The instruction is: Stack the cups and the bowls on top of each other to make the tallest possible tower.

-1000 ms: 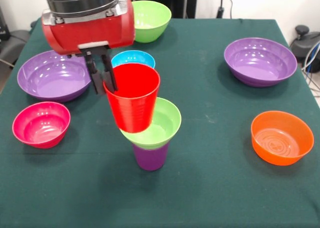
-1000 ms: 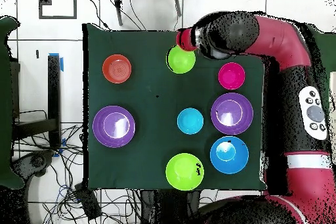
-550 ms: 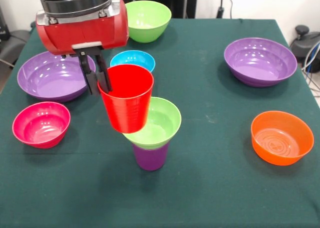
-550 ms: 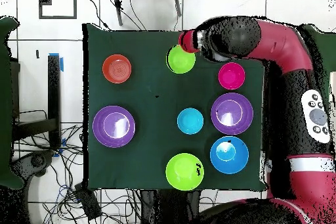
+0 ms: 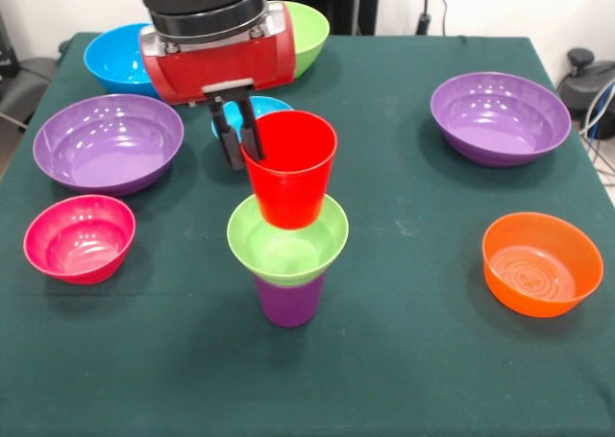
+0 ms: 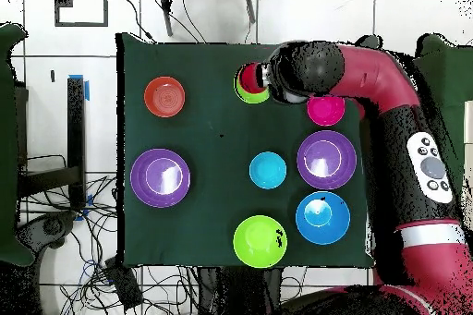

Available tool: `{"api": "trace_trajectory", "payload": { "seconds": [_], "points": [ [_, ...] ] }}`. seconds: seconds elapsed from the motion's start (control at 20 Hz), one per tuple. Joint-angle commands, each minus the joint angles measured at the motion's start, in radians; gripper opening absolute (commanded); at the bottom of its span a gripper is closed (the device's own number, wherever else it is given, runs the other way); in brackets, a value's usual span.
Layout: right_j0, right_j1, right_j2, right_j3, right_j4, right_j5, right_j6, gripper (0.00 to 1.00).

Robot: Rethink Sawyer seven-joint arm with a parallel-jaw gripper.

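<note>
The tower stands near the table's middle: a purple cup [image 5: 288,301] carries a small lime green bowl [image 5: 286,245]. A red cup [image 5: 291,171] is held with its base down above that bowl, leaning slightly. My gripper [image 5: 244,157] is shut on the red cup's left rim, one finger inside and one outside. From overhead the red cup [image 6: 249,78] shows over the green bowl [image 6: 244,96], beside the arm's wrist, which hides the fingers. A small blue bowl [image 5: 273,106] lies just behind the cup, partly hidden.
Around the tower lie a pink bowl [image 5: 79,237], a wide purple bowl [image 5: 108,141], a big blue bowl [image 5: 113,58], a big green bowl [image 5: 309,32], a second purple bowl [image 5: 500,115] and an orange bowl [image 5: 541,262].
The gripper has carried the red cup to the right and holds it above the green bowl. The arm's shift uncovered the big blue bowl at the back left.
</note>
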Motion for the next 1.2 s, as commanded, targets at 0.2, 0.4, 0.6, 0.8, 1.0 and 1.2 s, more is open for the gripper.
{"api": "trace_trajectory", "payload": {
  "seconds": [0.2,0.4,0.6,0.8,1.0,1.2],
  "points": [
    [-0.008,0.001,0.016,0.116,-0.072,-0.056,-0.175,0.0],
    [-0.01,0.008,0.019,0.11,-0.077,-0.061,-0.185,0.0],
    [-0.012,0.011,0.023,0.103,-0.078,-0.057,-0.196,0.0],
    [-0.004,0.025,0.026,0.083,-0.08,-0.052,-0.2,0.0],
    [0.002,0.031,0.027,0.07,-0.082,-0.047,-0.199,0.0],
    [0.007,0.036,0.026,0.059,-0.085,-0.042,-0.199,0.0]
  ]
}}
